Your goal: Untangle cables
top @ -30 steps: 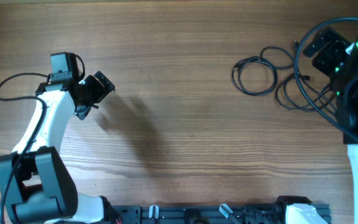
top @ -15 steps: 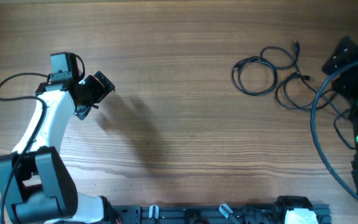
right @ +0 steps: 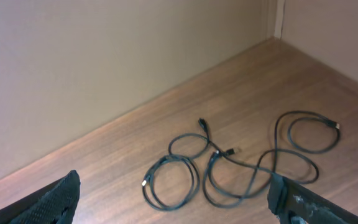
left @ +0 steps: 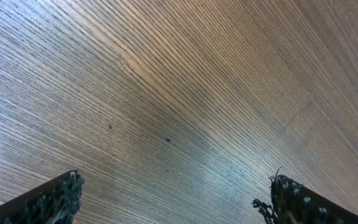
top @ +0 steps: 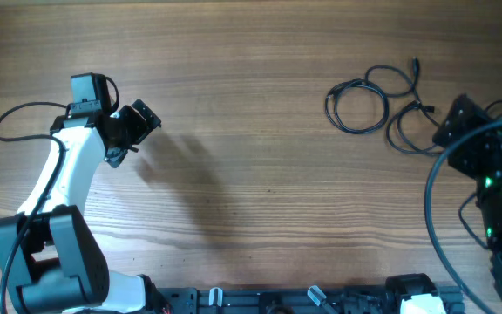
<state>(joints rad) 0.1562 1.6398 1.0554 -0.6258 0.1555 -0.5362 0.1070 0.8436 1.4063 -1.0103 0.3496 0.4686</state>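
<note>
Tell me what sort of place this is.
Likely a robot lab workbench: a left arm and a right arm at a wooden table, a plain wall behind, and loose black cables.

In the overhead view the rightmost loop of the cables (top: 388, 113) slips under the right arm (top: 482, 161) near the table's (top: 251, 52) right edge, and the picture's right and bottom edges crop that arm. The plug ends are too small to tell their kind. In the wrist views, the left fingers (left: 55, 200) and right fingers (right: 53, 202) show only dark tips, cut off at the bottom edge.
</note>
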